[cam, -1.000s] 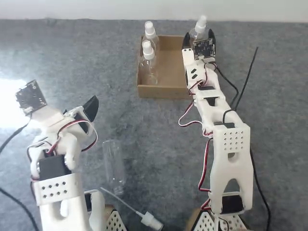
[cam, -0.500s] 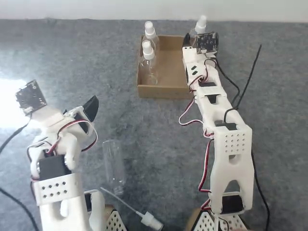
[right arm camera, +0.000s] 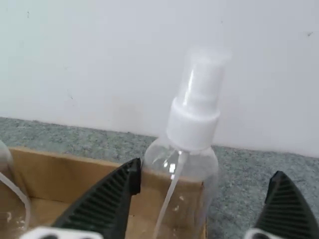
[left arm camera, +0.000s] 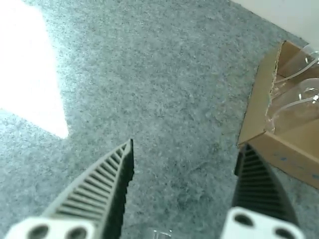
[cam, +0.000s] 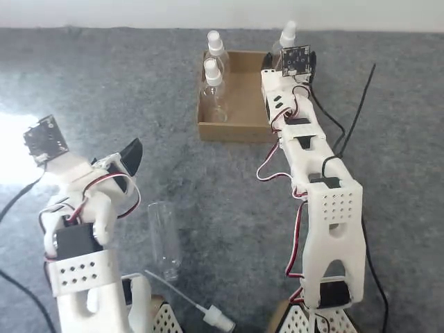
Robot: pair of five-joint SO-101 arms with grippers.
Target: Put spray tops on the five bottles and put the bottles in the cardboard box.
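While the right gripper is opened wide, the capped bottle stands just past it, at the far corner of the cardboard box. I cannot tell if it is inside. A bump from the gripper could tip that bottle, I think, because it looks tall and light. The left gripper is wide apart too, near a bare bottle lying down.

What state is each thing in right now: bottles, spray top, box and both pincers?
Left pincer: open, empty.
Right pincer: open, empty.
Third bottle: capped, upright, before the right pincer at the box's far corner.
Near boxed bottle: capped, upright.
Far boxed bottle: capped, upright.
Cardboard box: open-topped, holding those two.
Lying bottle: uncapped, on its side on the table.
Spray top: loose, on the table.
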